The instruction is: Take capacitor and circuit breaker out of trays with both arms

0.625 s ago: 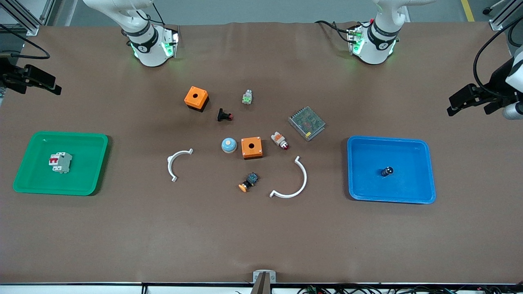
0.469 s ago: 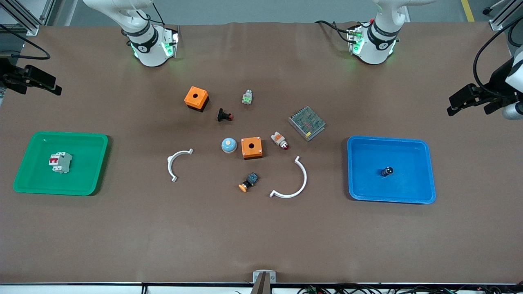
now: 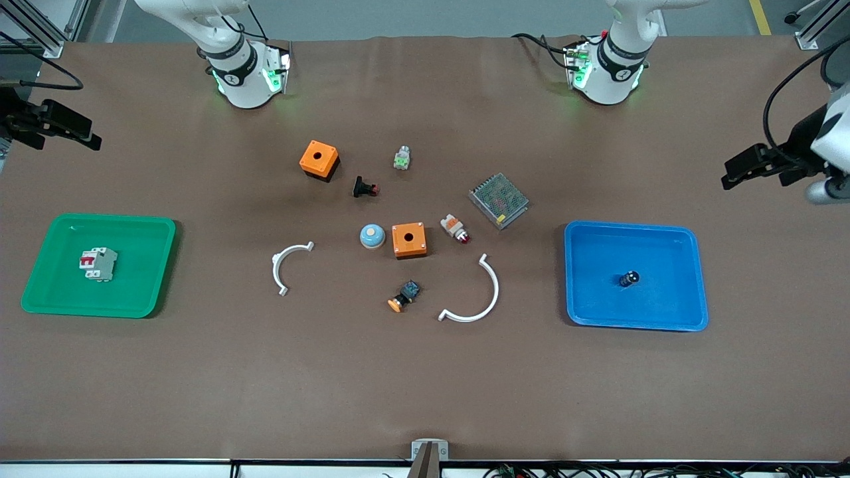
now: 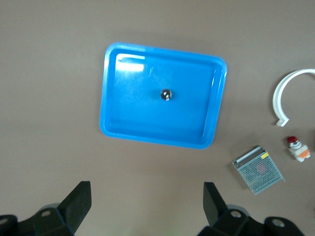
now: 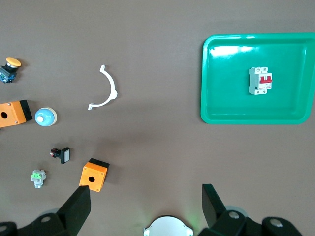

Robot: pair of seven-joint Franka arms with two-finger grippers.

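Observation:
The capacitor (image 3: 629,279), a tiny dark cylinder, stands in the blue tray (image 3: 634,228) toward the left arm's end of the table; the left wrist view shows it (image 4: 166,94) in the tray (image 4: 147,123). The breaker (image 3: 98,263), light grey with a red lever, lies in the green tray (image 3: 106,217) toward the right arm's end; the right wrist view shows it (image 5: 260,81) in the tray (image 5: 226,98). My left gripper (image 3: 728,178) (image 4: 147,201) is open and empty, high over the table's end near the blue tray. My right gripper (image 3: 91,141) is open and empty, high over the other end (image 5: 147,201).
Between the trays lie two orange boxes (image 3: 319,159) (image 3: 409,239), a mesh power supply (image 3: 499,200), two white arcs (image 3: 287,265) (image 3: 478,299), a blue dome button (image 3: 372,236), a black push-button (image 3: 364,188), an orange-capped button (image 3: 404,297) and two small parts (image 3: 454,228) (image 3: 401,159).
Both grippers have shifted slightly, high over the table's ends. The capacitor, the breaker and the other parts have not moved.

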